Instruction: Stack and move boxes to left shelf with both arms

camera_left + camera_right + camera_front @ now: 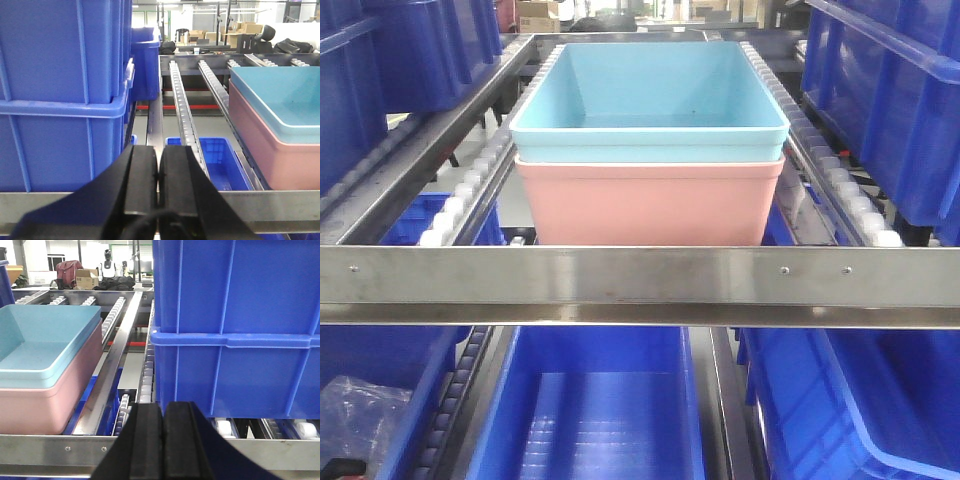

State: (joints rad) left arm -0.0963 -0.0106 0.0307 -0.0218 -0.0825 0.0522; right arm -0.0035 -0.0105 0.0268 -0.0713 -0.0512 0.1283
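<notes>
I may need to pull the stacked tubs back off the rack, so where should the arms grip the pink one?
Probably by its two short side walls, one gripper from each side, just under the blue tub rim. The pink tub sits upright between the roller rails, its near wall behind the front bar, so the front is partly blocked.

Left pincer (158, 175) closed, empty, before the steel bar (280, 202); blue tub (285, 100) nested in pink tub (270, 145) at right.
</notes>
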